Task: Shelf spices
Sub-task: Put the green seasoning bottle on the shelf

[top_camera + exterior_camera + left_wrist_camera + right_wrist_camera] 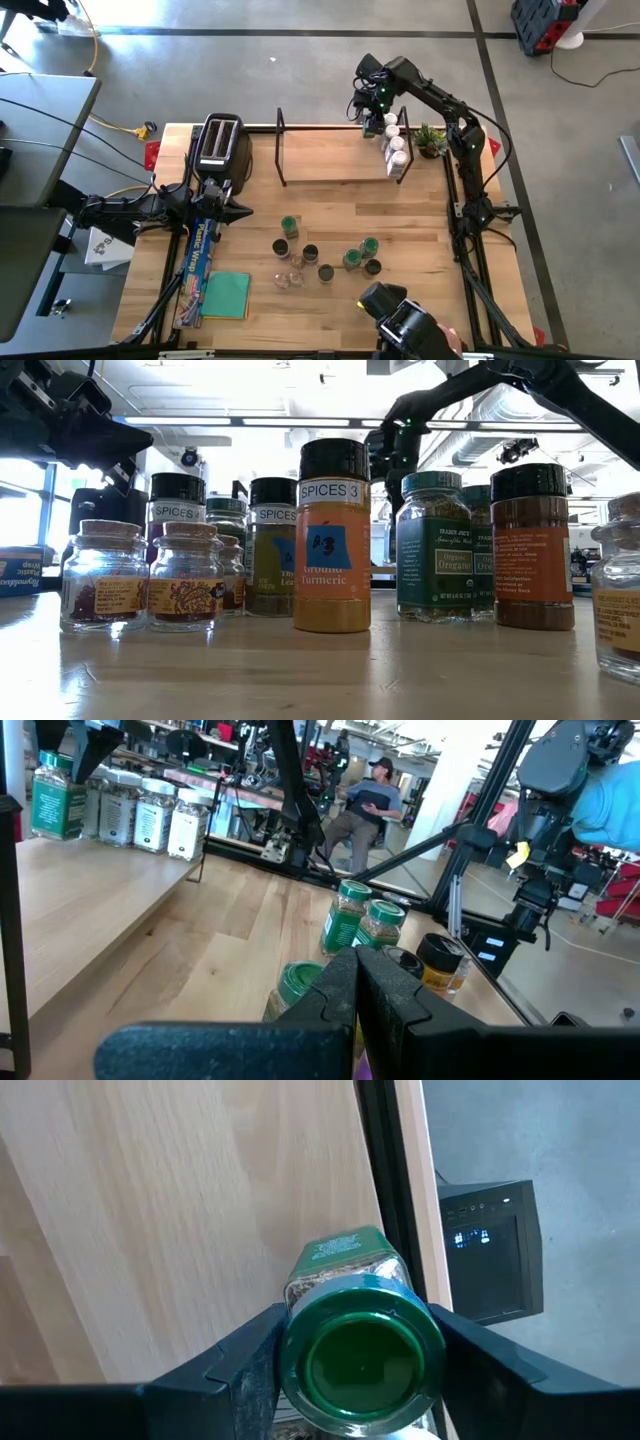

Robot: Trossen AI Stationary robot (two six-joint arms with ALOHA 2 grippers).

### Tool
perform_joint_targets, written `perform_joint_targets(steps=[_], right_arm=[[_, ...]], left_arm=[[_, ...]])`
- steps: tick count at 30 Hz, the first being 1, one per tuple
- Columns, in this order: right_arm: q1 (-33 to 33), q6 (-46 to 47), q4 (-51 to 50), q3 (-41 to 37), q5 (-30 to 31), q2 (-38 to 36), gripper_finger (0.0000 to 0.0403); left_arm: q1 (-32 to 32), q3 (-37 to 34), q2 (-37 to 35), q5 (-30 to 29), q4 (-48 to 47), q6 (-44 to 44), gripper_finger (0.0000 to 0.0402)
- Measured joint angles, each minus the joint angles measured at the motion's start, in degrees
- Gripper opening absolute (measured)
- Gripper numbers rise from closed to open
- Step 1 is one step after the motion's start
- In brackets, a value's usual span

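Lighting: bright, even daylight on worktop (400,220); soft shadows. Low view: ceiling strip lights (260,422) glare, jars backlit, background blurred. Left wrist: near tool (355,990) out of focus.

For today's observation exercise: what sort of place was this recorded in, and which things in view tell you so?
Probably a robotics lab or workshop, staged as a kitchen counter. A bare concrete floor surrounds the wooden table, equipment stands fill the room behind, and a toaster sits by spice jars.
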Motion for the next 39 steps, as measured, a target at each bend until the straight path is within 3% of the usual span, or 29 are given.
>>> perform_joint_targets(steps=[26,35,39], right_arm=[[0.0,0.9,-1.3,0.4,-0.4,0.0,0.0231],[0.6,1.3,-4.4,8.4,-0.5,0.0,0.0231],[2.0,6.9,-5.6,13.8,-0.7,0.0,0.0231]], left_arm=[[0.0,0.0,0.0,0.0,0.0,0.0,0.0],[0.0,0.0,0.0,0.0,0.0,0.0,0.0],[0.0,0.0,0.0,0.0,0.0,0.0,0.0]])
